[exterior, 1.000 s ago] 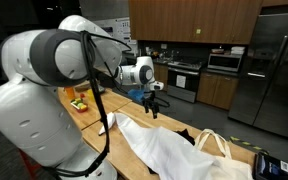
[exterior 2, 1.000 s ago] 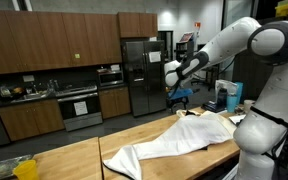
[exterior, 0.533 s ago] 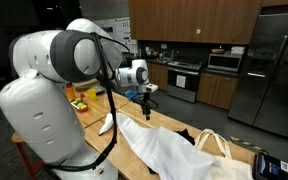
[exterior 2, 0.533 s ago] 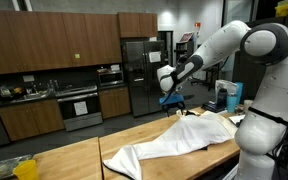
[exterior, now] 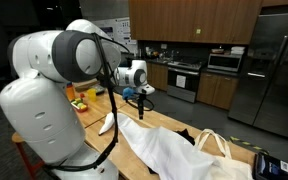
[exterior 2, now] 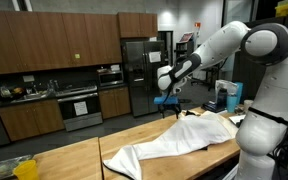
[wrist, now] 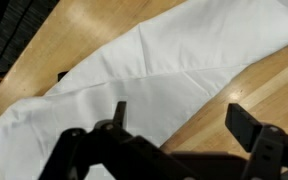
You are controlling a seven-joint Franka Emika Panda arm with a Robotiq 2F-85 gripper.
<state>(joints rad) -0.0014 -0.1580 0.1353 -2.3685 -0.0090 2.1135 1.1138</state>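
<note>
A white cloth (wrist: pixel 144 70) lies spread along the wooden table (exterior 2: pixel 74 158), also seen as a long white sheet in both exterior views (exterior: pixel 169 150) (exterior 2: pixel 174 140). My gripper (wrist: pixel 179 115) hangs well above the cloth, open, with nothing between its two dark fingers (wrist: pixel 246 125). In both exterior views the gripper (exterior: pixel 142 101) (exterior 2: pixel 168 104) hovers in the air over the cloth, apart from it. The wrist view looks down on the cloth's edge where it meets bare wood.
A white tote bag (exterior: pixel 216 148) and a blue box (exterior: pixel 272 165) sit at the table's end. Yellow items (exterior: pixel 79 102) (exterior 2: pixel 24 168) lie at the other end. Kitchen cabinets, an oven (exterior 2: pixel 79 105) and a fridge (exterior 2: pixel 139 75) stand behind.
The arm has swung the gripper sideways along the table above the cloth. The jaws stayed open; the cloth has not moved.
</note>
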